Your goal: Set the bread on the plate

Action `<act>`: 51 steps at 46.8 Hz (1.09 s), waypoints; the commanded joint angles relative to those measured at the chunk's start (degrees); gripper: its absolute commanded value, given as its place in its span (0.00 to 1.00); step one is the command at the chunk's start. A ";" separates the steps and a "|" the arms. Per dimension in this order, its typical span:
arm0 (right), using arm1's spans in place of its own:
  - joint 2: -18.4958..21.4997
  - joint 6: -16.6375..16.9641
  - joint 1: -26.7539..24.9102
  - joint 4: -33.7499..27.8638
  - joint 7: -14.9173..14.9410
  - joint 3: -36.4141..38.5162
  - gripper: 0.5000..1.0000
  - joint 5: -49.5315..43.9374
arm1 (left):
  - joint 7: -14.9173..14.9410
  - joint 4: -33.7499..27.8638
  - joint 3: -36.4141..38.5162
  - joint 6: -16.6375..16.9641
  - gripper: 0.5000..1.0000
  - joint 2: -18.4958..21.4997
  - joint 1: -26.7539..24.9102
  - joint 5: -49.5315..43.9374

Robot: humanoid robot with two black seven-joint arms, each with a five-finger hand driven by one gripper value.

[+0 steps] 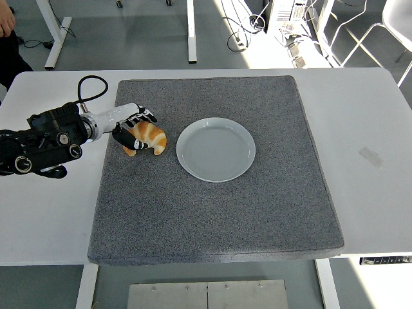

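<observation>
Head view. White table point(380, 116), bearing a grey mat point(219, 212). Croissant point(147, 138): lying on the mat's far-left part, just left of the plate and apart from it. White plate point(215, 149): round, resting on the mat near its centre. Left hand point(132, 123): reaching in from the left, fingers curled over the croissant's left end and touching it; whether the grip is fully closed cannot be told. Person point(8, 38): partly visible at the far-left corner.
</observation>
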 commanded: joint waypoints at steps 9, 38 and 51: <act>0.00 0.00 0.00 0.00 0.07 0.00 1.00 0.00 | -0.27 0.52 0.05 0.05 0.27 0.00 0.14 1.52; 0.00 0.00 0.00 0.00 0.07 0.00 1.00 0.00 | -0.80 0.52 -3.20 0.05 0.02 1.23 -0.83 0.64; 0.00 0.00 0.00 0.00 0.07 0.00 1.00 0.00 | -0.18 0.25 -9.43 -4.79 0.03 3.52 -3.55 0.73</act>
